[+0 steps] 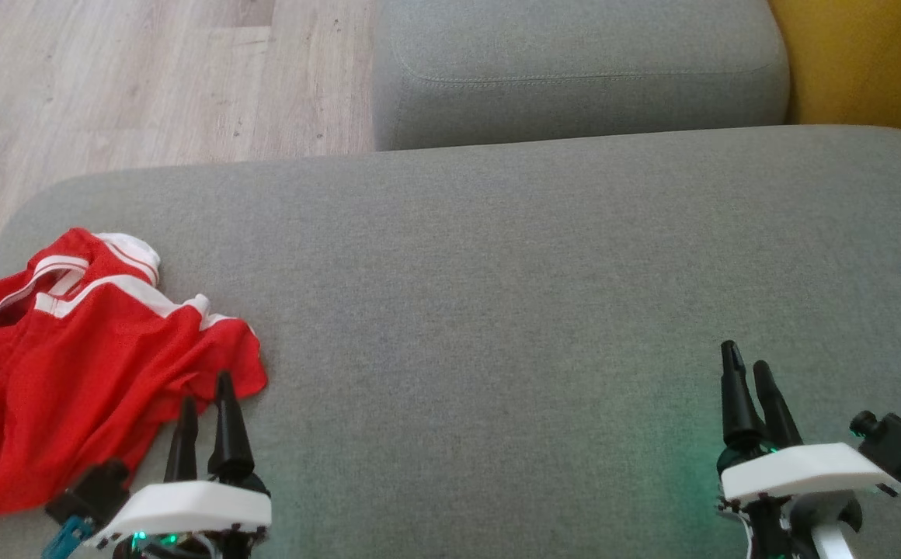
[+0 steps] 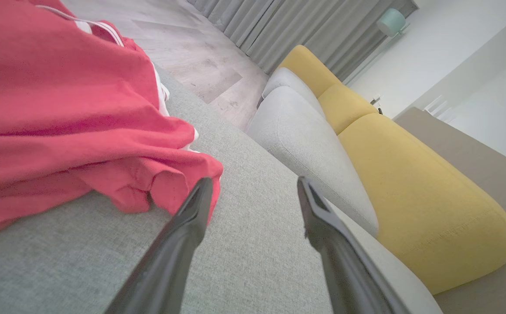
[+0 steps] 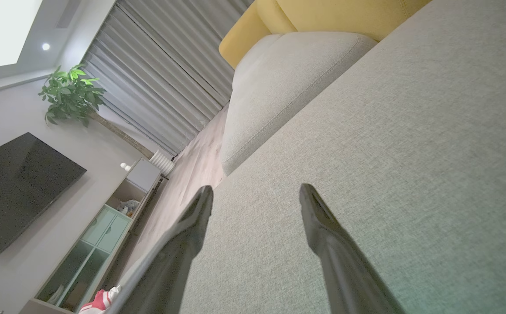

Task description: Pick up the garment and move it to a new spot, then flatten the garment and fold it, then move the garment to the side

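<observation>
The garment (image 1: 54, 365) is red with white trim and lies crumpled at the left end of the grey sofa seat (image 1: 497, 310). My left gripper (image 1: 206, 392) stands open at the garment's near right hem, nothing between its fingers. The left wrist view has the red garment (image 2: 70, 122) at the left, its hem just behind the left fingertip, and my left gripper (image 2: 255, 185) open over bare cushion. Far to the right, my right gripper (image 1: 746, 359) hangs open over bare fabric; in its own view my right gripper (image 3: 256, 192) is open and empty, with a scrap of red garment (image 3: 98, 301) at the bottom edge.
A grey cushion (image 1: 575, 70) sits beyond the seat, with yellow upholstery (image 1: 870, 62) at the far right. Wood floor (image 1: 147, 78) lies past the seat's left and far edges. The right wrist view takes in a dark screen (image 3: 13, 192), a plant (image 3: 72, 91) and a cabinet (image 3: 100, 235).
</observation>
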